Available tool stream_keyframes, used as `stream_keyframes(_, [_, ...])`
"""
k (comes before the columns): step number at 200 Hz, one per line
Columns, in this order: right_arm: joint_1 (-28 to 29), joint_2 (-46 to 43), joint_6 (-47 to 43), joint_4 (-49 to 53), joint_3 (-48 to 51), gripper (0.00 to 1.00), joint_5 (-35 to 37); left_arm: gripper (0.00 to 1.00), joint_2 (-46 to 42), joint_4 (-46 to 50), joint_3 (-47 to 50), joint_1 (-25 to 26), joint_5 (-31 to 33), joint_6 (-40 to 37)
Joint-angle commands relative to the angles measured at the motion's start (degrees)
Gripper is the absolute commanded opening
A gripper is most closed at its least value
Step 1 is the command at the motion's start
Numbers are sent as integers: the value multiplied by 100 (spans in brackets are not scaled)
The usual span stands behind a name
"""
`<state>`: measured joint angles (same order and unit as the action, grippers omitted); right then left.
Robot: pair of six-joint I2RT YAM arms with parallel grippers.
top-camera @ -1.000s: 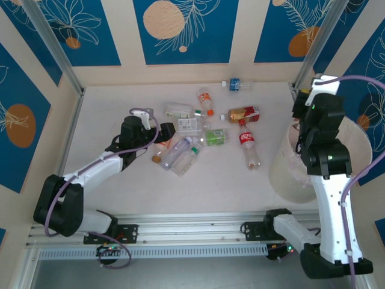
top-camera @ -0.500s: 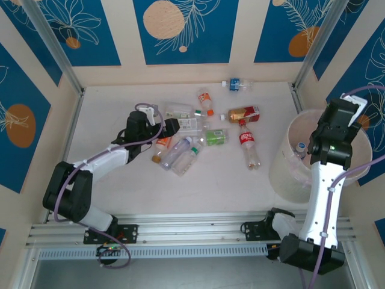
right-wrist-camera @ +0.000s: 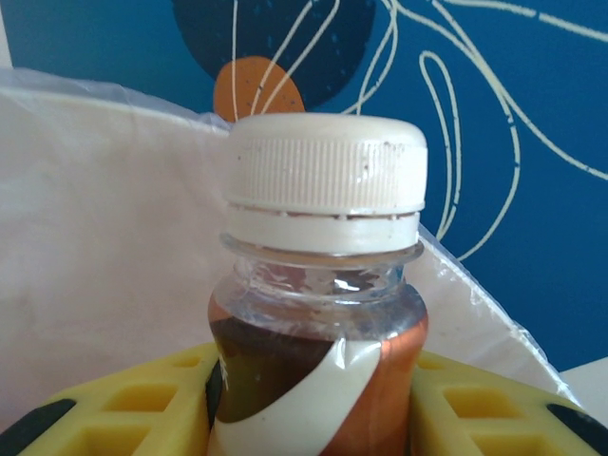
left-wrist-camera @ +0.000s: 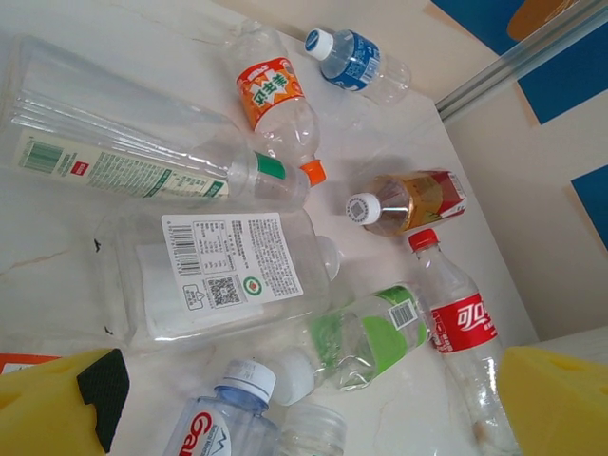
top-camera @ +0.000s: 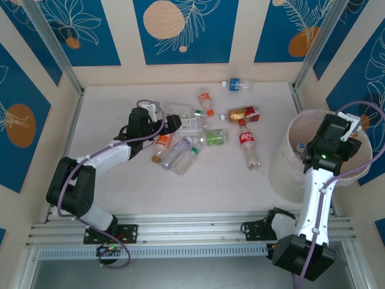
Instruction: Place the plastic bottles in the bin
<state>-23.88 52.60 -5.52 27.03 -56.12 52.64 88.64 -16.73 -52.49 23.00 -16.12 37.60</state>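
Observation:
My right gripper is shut on a plastic bottle with a brown and copper label and a white cap. In the top view this gripper hangs over the bin, a wide pale basket lined with a thin bag. My left gripper stands open low over the pile of bottles, its yellow fingers wide apart. Between them lie a crushed green-label bottle and a blue-collared bottle. A red-label bottle lies by the right finger.
More bottles lie farther out: a big clear one with a white label, an orange-label one, a blue one and a brown one. A blue-capped bottle lies inside the bin. Walls close the table's sides.
The right arm has swung right and lowered over the bin with the bottle in its grip. The left gripper has crept forward over the pile, still open.

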Motion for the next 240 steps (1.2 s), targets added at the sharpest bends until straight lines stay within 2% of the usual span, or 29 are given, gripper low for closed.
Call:
stream_keyframes(1, [-42, -92, -150, -400, 27, 44, 166, 100, 64, 30, -191, -25, -145, 89])
stream_keyframes(29, [-45, -118, -69, -479, 97, 51, 403, 100, 32, 86, -207, -20, -146, 55])
stream_keyframes(52, [-29, -110, -5, -518, 92, 65, 695, 100, -22, 124, -182, -20, -128, 23])
stream_keyframes(66, [-29, -128, 56, -530, 109, 68, 820, 100, -54, 161, -172, -17, -119, -8])
stream_keyframes(77, [-27, -143, 140, -533, 119, 80, 896, 100, -65, 194, -173, -24, -93, -34])
stream_keyframes(103, [-27, -137, 374, -419, 89, 81, 968, 100, -74, 205, -173, -23, -67, -27])
stream_keyframes(124, [4, -165, 638, -170, -20, 83, 673, 100, -69, 222, -174, -23, -43, -33])
stream_keyframes(153, [204, -293, 1004, 65, -110, 90, 294, 100, -42, 334, -208, -24, 28, -7])
stream_keyframes(163, [289, -401, 1124, 111, -116, 100, 48, 100, -32, 380, -216, -24, 36, -7])
stream_keyframes(208, [417, -908, 2088, 464, -316, 100, -1787, 100, -27, 708, -303, -23, 223, -119])
stream_keyframes(240, [429, -1009, 2514, 485, -496, 100, -3959, 100, -60, 1101, -366, -21, 332, -308])
